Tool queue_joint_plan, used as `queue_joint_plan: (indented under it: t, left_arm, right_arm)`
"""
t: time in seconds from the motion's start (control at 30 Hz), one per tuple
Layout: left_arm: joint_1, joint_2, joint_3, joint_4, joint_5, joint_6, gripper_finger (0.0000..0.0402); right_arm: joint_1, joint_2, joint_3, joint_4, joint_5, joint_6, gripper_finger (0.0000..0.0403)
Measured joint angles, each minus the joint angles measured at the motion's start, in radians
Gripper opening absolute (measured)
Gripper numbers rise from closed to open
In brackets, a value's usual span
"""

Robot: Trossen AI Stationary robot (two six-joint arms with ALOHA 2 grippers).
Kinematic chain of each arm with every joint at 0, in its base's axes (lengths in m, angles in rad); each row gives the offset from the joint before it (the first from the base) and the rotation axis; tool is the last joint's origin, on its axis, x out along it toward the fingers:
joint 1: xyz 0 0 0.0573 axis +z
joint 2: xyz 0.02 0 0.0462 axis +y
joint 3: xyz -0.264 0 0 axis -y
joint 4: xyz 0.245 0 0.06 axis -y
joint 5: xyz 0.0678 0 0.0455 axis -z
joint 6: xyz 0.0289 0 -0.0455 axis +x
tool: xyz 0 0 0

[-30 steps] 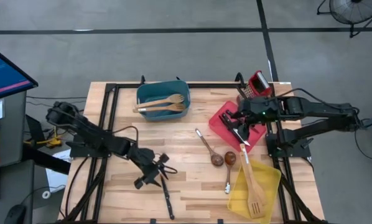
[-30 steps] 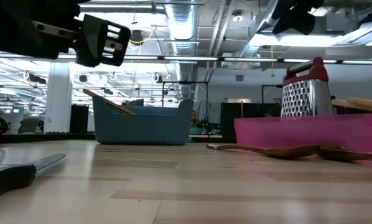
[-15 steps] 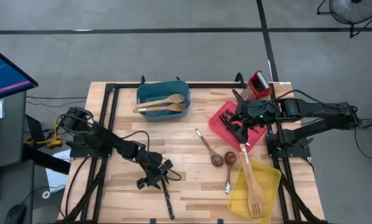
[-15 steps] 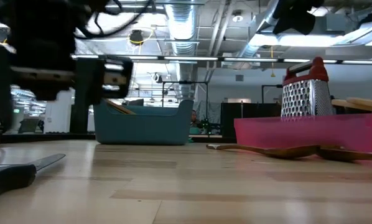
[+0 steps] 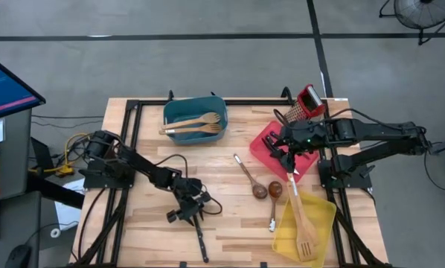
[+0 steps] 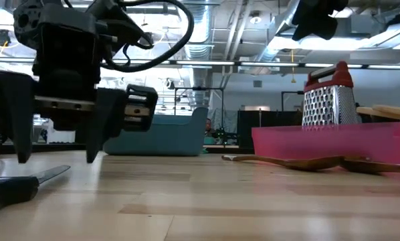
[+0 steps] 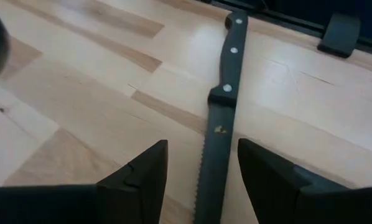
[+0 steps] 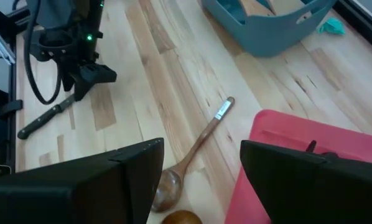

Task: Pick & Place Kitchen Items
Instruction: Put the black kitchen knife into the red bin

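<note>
I see the pale wooden table [image 5: 148, 223], my left hand [image 7: 201, 180] low over its near left part, fingers spread and empty, straddling the serrated blade of the black-handled steel knife [image 7: 222, 118] lying flat there. I'd lower squarely, centre the blade, then pinch near the riveted handle. My right hand [image 5: 286, 155] waits released over the red plastic bin [image 5: 263, 141].

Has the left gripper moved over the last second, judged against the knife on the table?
Yes. In the low view the left gripper has come down nearer the table top, now over the knife.
</note>
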Motion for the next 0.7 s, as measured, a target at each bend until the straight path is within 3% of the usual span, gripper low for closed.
queue_joint_plan:
  t: [0.4,0.7]
  left_arm:
    - [-0.005,0.009,-0.007,-0.044,-0.096,0.059,0.0145]
    - [0.008,0.007,-0.005,-0.091,-0.161,0.030,0.0034]
  right_arm:
    - [0.000,0.000,0.000,0.002,0.000,-0.002,0.0224]
    - [0.008,0.000,0.000,0.003,0.000,0.006,0.0224]
